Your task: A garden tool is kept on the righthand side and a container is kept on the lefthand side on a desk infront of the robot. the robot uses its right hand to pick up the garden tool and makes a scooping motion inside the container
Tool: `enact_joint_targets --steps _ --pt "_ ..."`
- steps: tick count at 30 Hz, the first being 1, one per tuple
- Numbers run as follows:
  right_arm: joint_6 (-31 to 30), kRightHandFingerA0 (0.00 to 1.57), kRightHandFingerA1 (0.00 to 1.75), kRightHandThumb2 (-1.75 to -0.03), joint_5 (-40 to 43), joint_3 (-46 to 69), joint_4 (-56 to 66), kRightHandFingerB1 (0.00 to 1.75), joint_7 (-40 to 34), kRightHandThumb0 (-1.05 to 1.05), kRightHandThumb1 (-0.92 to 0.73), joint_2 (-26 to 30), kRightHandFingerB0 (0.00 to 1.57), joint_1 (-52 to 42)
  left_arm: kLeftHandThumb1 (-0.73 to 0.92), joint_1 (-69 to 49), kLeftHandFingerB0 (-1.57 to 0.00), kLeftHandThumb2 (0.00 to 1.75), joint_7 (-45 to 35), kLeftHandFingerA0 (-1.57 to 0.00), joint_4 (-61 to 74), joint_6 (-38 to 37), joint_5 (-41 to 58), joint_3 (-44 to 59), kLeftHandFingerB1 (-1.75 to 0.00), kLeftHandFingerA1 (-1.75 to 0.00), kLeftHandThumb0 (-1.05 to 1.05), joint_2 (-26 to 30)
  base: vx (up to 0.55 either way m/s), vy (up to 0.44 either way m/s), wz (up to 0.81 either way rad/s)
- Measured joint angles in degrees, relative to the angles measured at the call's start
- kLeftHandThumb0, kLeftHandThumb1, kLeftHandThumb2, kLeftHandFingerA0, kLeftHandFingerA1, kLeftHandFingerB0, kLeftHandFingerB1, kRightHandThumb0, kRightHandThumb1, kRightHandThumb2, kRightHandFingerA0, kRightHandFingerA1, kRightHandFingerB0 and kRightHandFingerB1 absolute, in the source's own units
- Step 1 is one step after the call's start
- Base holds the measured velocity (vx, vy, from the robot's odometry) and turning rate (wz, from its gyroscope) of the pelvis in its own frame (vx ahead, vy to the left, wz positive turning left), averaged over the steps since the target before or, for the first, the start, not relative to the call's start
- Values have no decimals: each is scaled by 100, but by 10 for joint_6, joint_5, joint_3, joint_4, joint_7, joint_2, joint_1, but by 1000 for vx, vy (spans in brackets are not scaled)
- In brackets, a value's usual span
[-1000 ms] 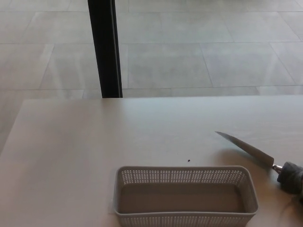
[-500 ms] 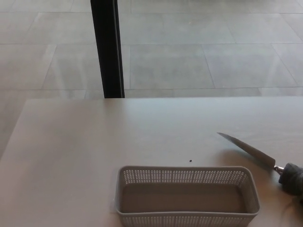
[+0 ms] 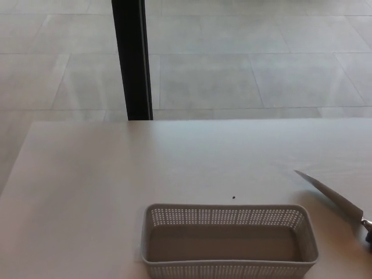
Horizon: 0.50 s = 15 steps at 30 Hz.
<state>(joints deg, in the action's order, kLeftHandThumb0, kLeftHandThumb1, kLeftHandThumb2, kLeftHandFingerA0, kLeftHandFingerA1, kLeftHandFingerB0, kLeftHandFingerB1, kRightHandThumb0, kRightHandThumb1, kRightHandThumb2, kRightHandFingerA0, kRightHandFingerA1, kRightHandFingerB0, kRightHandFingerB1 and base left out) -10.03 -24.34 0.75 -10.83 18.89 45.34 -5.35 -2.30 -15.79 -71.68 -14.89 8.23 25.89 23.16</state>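
Note:
A grey perforated basket (image 3: 228, 209) stands at the near edge of the white desk (image 3: 133, 168), its inside bare. To its right lies the garden tool (image 3: 332, 195), a narrow pointed metal blade with its tip aimed at the far left. Its dark handle (image 3: 368, 235) barely shows at the picture's right edge and is otherwise cut off. The blade is apart from the basket. Neither of my hands shows in the head view.
A black vertical post (image 3: 132, 58) rises behind the desk's far edge, against a tiled floor (image 3: 244, 64). A tiny dark speck (image 3: 233, 197) lies on the desk just beyond the basket.
The garden tool has slid to the right, so most of its handle has left the picture. The basket has stayed where it was.

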Motion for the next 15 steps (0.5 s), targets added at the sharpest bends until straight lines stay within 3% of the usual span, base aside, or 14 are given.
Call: enact_joint_targets --steps 1,5,6,8,9,10,11,12,13,14,15 --pt "5 0 27 -93 8 15 9 0 9 -101 -57 8 0 -19 -3 0 -76 119 0 -92 0 0 0 0 -127 -135 -100 0 0 0 0" --pt "27 0 24 -92 41 76 44 0 40 -102 -59 30 0 -91 2 -2 -70 119 0 -84 0 0 0 -1 -124 -130 -105 0 0 0 0" --pt "32 0 23 -91 50 91 53 0 47 -104 -61 31 0 -107 -10 -3 -66 114 0 -78 0 0 0 -1 -126 -136 -105 0 0 0 0" --pt "41 0 24 -91 66 124 72 2 58 -105 -62 31 0 -135 -6 -3 -69 116 0 -80 0 0 0 -2 -127 -137 -105 1 0 0 0" --pt "45 0 31 -92 74 139 80 7 62 -105 -61 31 0 -147 -5 -3 -78 112 0 -84 0 0 0 -3 -122 -136 -99 1 0 0 0" --pt "47 0 32 -92 81 154 91 5 67 -105 -61 31 0 -159 -15 -3 -69 112 0 -73 -1 0 0 -5 -120 -136 -105 1 0 0 0" --pt "48 0 31 -92 86 165 100 5 71 -105 -61 31 0 -169 -6 -3 -77 115 0 -86 -1 0 0 -6 -125 -138 -98 2 0 0 0" --pt "50 0 31 -92 92 177 111 5 75 -105 -61 31 0 -180 -6 -3 -77 115 0 -86 -1 0 0 -7 -125 -138 -98 2 0 0 0" --pt "51 0 30 -92 95 184 117 4 78 -105 -61 31 0 -188 -2 -5 -84 110 0 -95 -1 0 0 -7 -123 -126 -105 2 0 0 0" --pt "52 0 32 -94 99 193 123 8 81 -105 -60 31 0 -196 -7 -7 -78 119 0 -94 0 0 0 -7 -128 -136 -97 2 0 0 0" --pt "53 0 35 -92 103 202 129 10 84 -105 -61 30 0 -203 0 -9 -71 127 0 -89 1 0 0 -6 -129 -134 -105 3 0 0 0"
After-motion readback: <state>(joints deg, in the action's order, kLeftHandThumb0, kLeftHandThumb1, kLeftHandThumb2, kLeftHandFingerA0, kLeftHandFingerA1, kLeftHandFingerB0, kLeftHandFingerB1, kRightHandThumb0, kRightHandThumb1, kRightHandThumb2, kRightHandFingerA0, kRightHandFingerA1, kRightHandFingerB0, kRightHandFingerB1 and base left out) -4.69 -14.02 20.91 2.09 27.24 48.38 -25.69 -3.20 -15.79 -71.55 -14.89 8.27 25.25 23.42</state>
